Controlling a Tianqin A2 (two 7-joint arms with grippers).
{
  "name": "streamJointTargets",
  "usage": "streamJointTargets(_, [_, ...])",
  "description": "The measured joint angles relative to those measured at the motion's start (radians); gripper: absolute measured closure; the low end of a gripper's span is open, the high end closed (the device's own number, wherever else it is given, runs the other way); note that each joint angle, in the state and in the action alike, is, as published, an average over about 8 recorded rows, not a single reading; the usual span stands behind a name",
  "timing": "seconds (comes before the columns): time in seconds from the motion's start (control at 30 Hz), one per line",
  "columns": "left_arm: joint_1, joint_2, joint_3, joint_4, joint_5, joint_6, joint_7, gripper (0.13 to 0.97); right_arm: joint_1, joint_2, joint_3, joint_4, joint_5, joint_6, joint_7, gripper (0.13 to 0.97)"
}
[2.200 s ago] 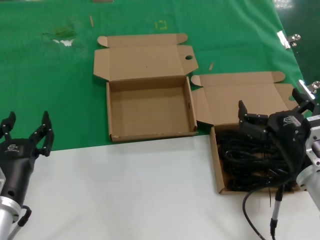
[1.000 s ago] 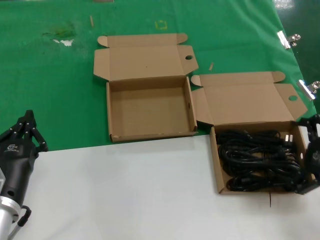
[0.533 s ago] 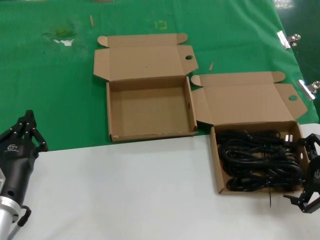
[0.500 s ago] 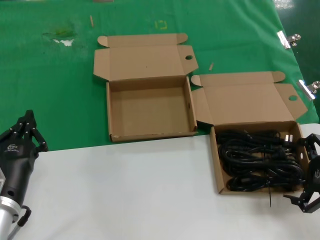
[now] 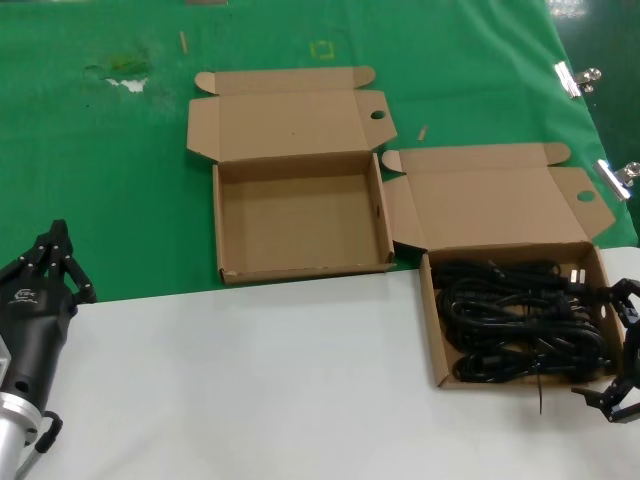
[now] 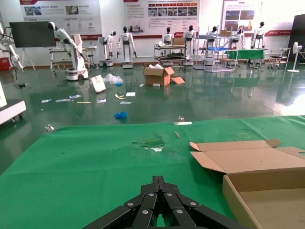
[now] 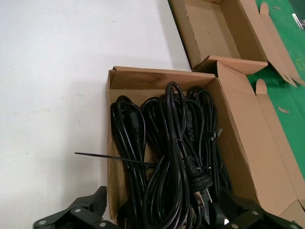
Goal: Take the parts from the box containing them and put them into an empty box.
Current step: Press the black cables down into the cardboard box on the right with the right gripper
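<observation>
Right end effector (image 5: 622, 350) hovering spread at the full box's (image 5: 432, 330) outer edge; power cords (image 7: 167, 167) all lying tangled inside. Risk: snagging several coils, dragging the box. Empty box (image 5: 228, 268) waiting left; left end effector (image 5: 48, 262) parked, fingers pressed together.

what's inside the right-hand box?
Black coiled power cords fill the box, with a plug and a thin black tie visible on top. The box floor beneath them is covered.
</observation>
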Motion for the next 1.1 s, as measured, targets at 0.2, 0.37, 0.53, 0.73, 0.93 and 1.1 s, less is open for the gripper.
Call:
streamJointTargets(0.2, [0.0,0.0,0.0,0.0,0.0,0.0,0.0,0.957,-0.006,-0.006,0.014,-0.004,-0.005,-0.003,-0.007,0.298])
streamJointTargets(0.37, [0.0,0.0,0.0,0.0,0.0,0.0,0.0,0.957,-0.005,-0.013,0.022,-0.01,-0.009,-0.006,-0.012,0.411])
streamJointTargets(0.53, [0.0,0.0,0.0,0.0,0.0,0.0,0.0,0.957,-0.003,-0.021,0.027,-0.014,-0.013,-0.01,-0.016,0.507])
streamJointTargets(0.73, [0.0,0.0,0.0,0.0,0.0,0.0,-0.001,0.957,0.003,-0.03,0.029,-0.021,-0.017,-0.016,-0.022,0.668])
streamJointTargets(0.93, [0.0,0.0,0.0,0.0,0.0,0.0,-0.001,0.957,0.007,-0.035,0.033,-0.025,-0.021,-0.019,-0.025,0.714])
streamJointTargets(1.1, [0.0,0.0,0.0,0.0,0.0,0.0,-0.001,0.957,0.008,-0.037,0.037,-0.024,-0.025,-0.019,-0.024,0.81])
